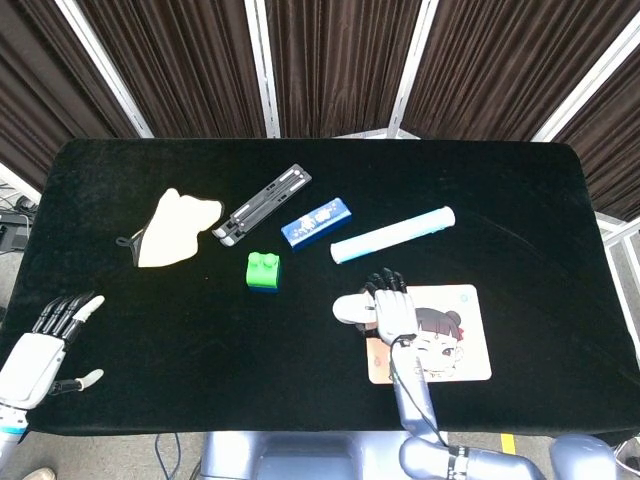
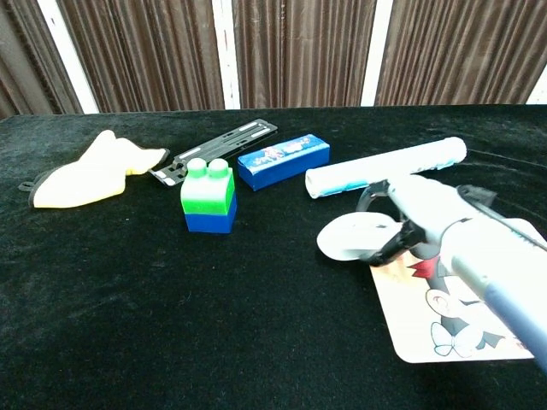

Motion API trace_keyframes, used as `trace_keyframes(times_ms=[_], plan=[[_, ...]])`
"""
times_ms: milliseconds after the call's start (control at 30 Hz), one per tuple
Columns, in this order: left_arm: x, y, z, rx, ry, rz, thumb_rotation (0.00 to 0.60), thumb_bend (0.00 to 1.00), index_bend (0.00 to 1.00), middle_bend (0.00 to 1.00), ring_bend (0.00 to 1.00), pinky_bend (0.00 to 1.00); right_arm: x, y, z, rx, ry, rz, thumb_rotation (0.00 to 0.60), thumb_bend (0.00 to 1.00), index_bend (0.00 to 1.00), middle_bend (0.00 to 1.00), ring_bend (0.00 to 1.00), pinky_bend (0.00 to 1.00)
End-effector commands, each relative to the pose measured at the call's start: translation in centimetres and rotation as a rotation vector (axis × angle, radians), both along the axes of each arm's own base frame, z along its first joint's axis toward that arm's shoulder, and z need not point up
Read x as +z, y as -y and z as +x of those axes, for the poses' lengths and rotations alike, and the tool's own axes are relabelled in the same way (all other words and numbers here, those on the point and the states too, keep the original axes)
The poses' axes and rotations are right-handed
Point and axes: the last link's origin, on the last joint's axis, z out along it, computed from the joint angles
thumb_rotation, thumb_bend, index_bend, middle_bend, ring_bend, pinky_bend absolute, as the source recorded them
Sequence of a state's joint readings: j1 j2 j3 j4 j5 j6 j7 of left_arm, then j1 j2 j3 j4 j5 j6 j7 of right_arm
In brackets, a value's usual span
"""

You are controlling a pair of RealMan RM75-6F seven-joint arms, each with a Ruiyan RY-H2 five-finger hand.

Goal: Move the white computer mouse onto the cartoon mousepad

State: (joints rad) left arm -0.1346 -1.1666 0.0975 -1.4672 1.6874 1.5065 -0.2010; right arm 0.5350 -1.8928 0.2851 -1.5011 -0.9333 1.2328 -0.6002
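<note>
Right hand sits over the white computer mouse, fingers curled round its right end, gripping it. Mouse is held just above the black bench just off the left edge of the cartoon mousepad, not on it. Left hand rests at the near-left bench edge, fingers spread, holding nothing. Green-and-blue toy brick sits well left of the mouse.

My table wears black cloth. Taking the green-and-blue block as the mark: the cloth lies far left of it, the stand behind it, the blue box behind-right, the tube further right, and the mouse and mousepad front-right.
</note>
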Motion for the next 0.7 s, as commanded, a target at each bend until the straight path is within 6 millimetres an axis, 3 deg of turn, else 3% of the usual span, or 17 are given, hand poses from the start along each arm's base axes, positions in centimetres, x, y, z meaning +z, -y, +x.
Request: trace_keyframes(times_ms=[33, 367, 700], plan=[[0.0, 0.0, 0.0, -0.001, -0.002, 0.0, 0.6, 0.11, 0.0, 0.0, 0.0, 0.0, 2.1, 0.1, -1.1, 0.02, -0.025, 0.007, 0.6, 0.31, 0.49, 0.18, 0.0, 0.0], [-0.2, 0.1, 0.2, -0.004, -0.012, 0.003, 0.6, 0.11, 0.0, 0.0, 0.0, 0.0, 8.0, 0.4, -5.6, 0.026, -0.034, 0.056, 0.6, 0.31, 0.51, 0.19, 0.0, 0.0], [-0.3, 0.4, 0.5, -0.014, -0.019, 0.004, 0.6, 0.11, 0.0, 0.0, 0.0, 0.0, 9.7, -0.7, -8.3, 0.085, -0.066, 0.215, 0.6, 0.3, 0.51, 0.19, 0.0, 0.0]])
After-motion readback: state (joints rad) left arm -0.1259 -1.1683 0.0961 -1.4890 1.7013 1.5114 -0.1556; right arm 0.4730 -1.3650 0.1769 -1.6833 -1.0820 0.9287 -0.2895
